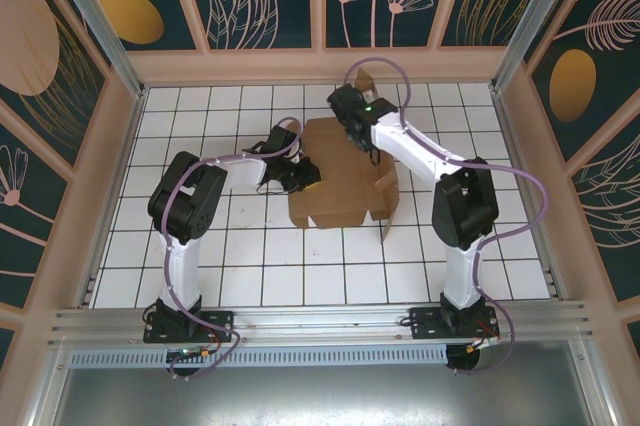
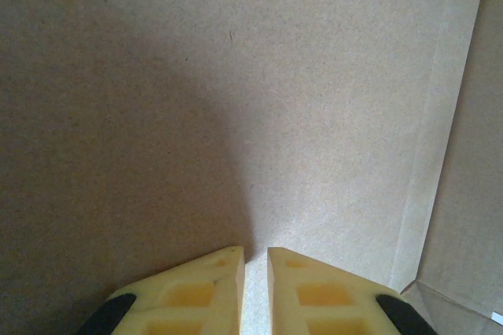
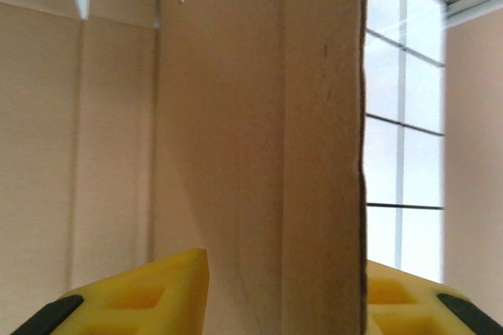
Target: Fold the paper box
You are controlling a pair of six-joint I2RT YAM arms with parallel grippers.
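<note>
Paper box (image 1: 335, 181) lies partly folded mid-surface: light, stiff along panels, yielding at creases, best taken by flap edges. Right end effector (image 3: 283, 288) straddles an upright flap; left end effector (image 2: 255, 288), nearly pressed together, bears on a flat panel.

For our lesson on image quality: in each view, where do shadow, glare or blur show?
Top view: even light, sharp; faint shadows beside the box. Left wrist view: the left pincer casts a broad dark shadow across the cardboard, brighter patch at right. Right wrist view: tiles at right washed out, cardboard close and soft.
</note>
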